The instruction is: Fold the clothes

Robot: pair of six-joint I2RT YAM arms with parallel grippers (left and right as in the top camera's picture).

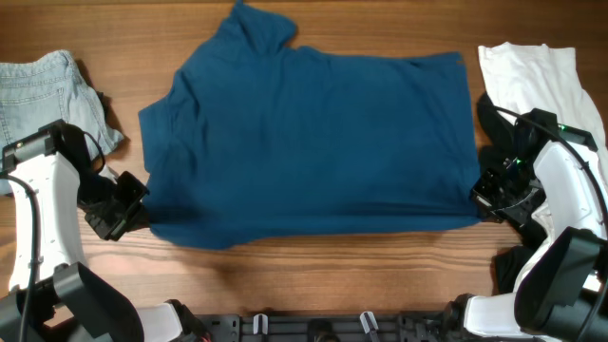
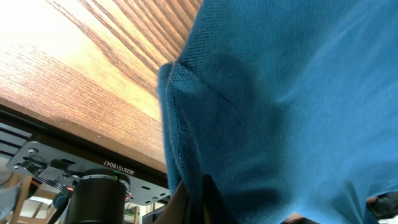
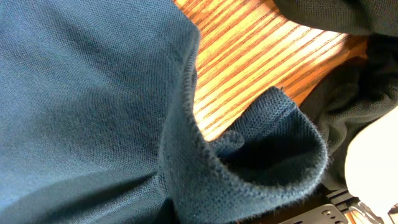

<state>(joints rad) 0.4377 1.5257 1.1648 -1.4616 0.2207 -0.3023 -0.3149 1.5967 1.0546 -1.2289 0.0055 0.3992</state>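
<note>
The deep-blue T-shirt (image 1: pixel 313 142) lies spread on the wooden table (image 1: pixel 285 275), folded into a rough rectangle with a sleeve or collar part sticking up at the top. My left gripper (image 1: pixel 133 204) is at its bottom left corner. In the left wrist view the blue fabric (image 2: pixel 280 93) is pinched between the fingers (image 2: pixel 193 208). My right gripper (image 1: pixel 482 193) is at the shirt's bottom right corner. In the right wrist view the shirt's hem (image 3: pixel 81 93) curls over the jaws and hides them.
A pale-blue denim piece (image 1: pixel 47 90) lies at the far left. A white garment (image 1: pixel 532 76) lies at the upper right, with black fabric (image 1: pixel 513 266) beside and under the right arm. The table's front edge and a metal rail run along the bottom.
</note>
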